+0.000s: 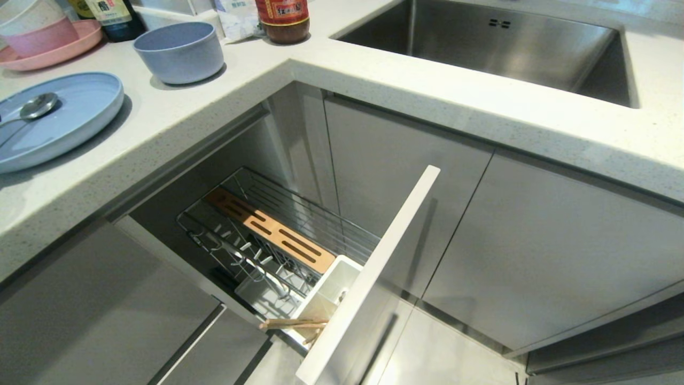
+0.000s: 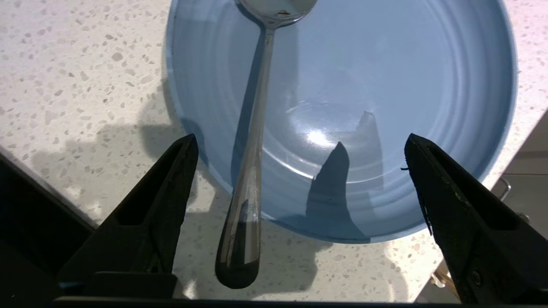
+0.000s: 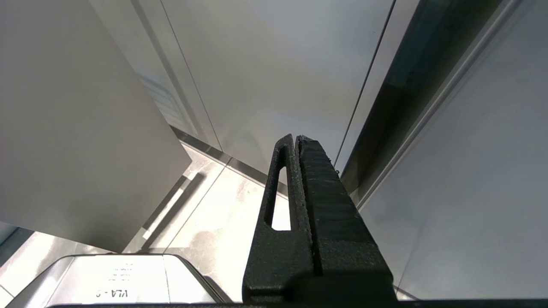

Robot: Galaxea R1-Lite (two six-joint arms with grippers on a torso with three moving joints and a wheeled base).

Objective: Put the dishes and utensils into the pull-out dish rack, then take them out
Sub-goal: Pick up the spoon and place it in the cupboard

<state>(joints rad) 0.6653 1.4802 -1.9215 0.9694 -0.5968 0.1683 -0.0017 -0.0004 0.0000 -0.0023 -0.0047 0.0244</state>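
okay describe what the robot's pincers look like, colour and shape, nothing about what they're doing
Both are matte black. The left pincer has two wedge-shaped fingers tapering to pointed tips, each with a hollow cut-out on its side. The right pincer has the same tapered fingers, with a rough grainy surface and a long slot through one. No cables or markings show.

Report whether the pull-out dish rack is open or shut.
Open. The pull-out dish rack is drawn out of the cabinet, its front panel standing clear of the cabinet fronts, with the chopsticks lying at its cutlery cup.
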